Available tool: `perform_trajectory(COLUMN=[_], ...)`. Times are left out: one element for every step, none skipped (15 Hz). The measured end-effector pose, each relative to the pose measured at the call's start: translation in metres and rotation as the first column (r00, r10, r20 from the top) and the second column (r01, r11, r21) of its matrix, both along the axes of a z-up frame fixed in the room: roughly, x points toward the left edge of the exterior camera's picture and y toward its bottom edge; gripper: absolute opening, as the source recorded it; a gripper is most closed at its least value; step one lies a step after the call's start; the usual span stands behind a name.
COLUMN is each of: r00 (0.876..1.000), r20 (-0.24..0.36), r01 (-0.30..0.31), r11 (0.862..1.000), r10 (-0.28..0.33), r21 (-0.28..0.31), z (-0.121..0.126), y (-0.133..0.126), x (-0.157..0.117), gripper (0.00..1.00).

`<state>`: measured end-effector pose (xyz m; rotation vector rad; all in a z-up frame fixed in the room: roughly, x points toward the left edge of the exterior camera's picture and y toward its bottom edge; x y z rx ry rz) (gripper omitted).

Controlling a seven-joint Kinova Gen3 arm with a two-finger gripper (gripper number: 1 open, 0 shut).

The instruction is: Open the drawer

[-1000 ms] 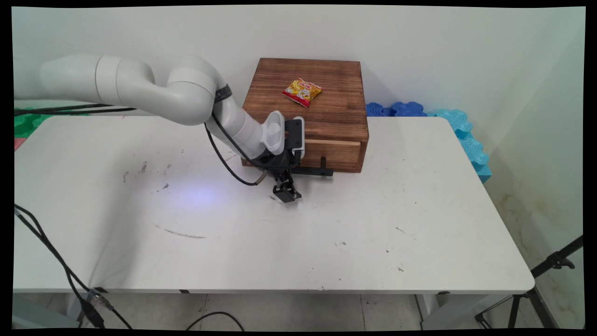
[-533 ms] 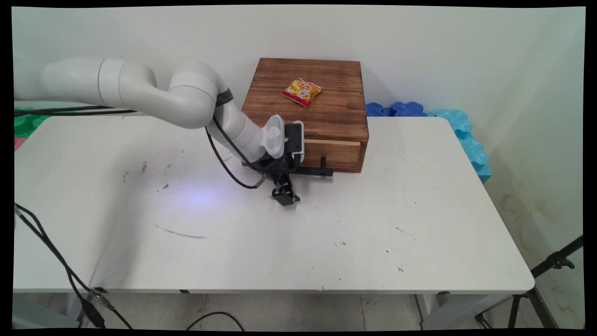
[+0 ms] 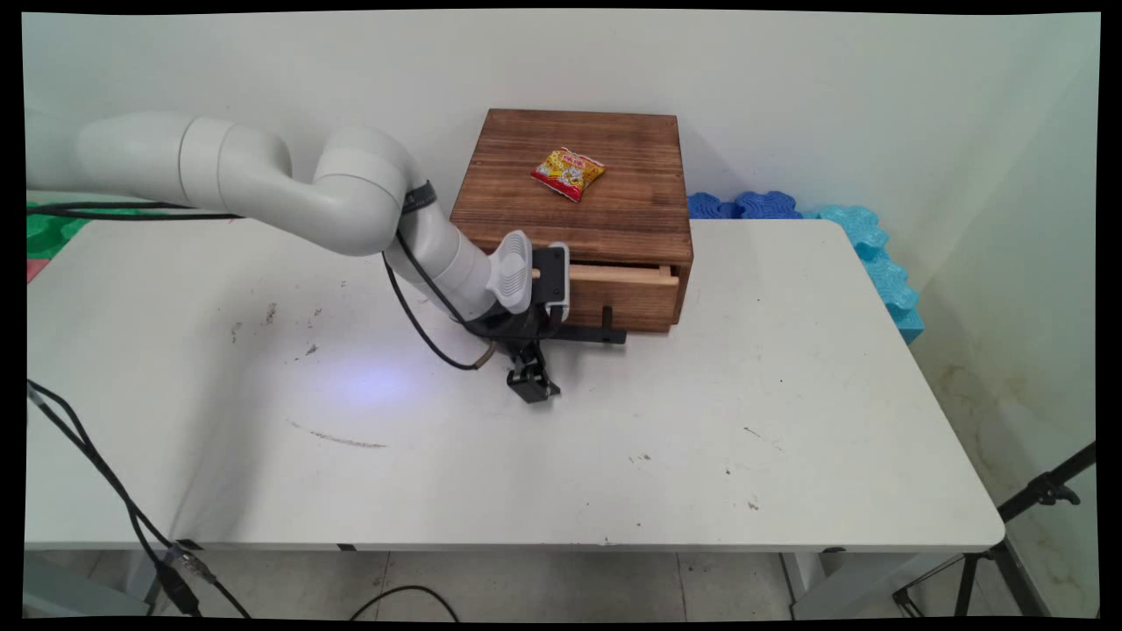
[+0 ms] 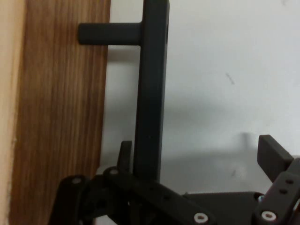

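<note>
A dark wooden box stands at the table's back, with a yellow-red snack packet lying on its top. Its drawer is out a little, showing a pale strip of its upper edge. My gripper is open at the left end of the drawer's black bar handle. In the hand view, the left finger sits behind the handle bar, between it and the drawer front. The right finger stands well off over the white table.
Blue foam mats lie behind the table's back right corner and a green one at the far left. A black tripod stands by the right front corner. Cables hang at the table's left front.
The drawer has slid out a short way towards the near side, its pale top edge now showing. My gripper has drawn back slightly towards the near left with the handle.
</note>
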<state>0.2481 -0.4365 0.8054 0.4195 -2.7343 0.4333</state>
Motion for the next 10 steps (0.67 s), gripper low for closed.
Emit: perform_trajectory(r00=[1.000,1.000,1.000,1.000,1.000,1.000,1.000,1.000,1.000,1.000], r20=[0.000,-0.001,-0.002,-0.004,-0.006,-0.007,-0.009,-0.011,-0.013,-0.015], r01=[0.001,0.002,0.002,0.003,0.004,0.005,0.007,0.009,0.011,0.014], r11=[1.000,1.000,1.000,1.000,1.000,1.000,0.999,0.999,0.999,0.999], r10=[-0.001,-0.002,-0.002,-0.003,-0.004,-0.005,-0.007,-0.009,-0.010,-0.013], r21=[0.003,0.007,0.013,0.018,0.023,0.027,0.032,0.038,0.042,0.049], z=[0.000,0.000,0.000,0.000,0.000,0.001,0.001,0.002,0.002,0.003], y=[0.002,0.006,0.010,0.015,0.020,0.023,0.028,0.033,0.038,0.044], x=[-0.001,-0.001,-0.003,-0.004,-0.005,-0.006,-0.007,-0.008,-0.009,-0.011], gripper=[1.00,1.00,1.00,1.00,1.00,1.00,1.00,1.00,1.00,1.00])
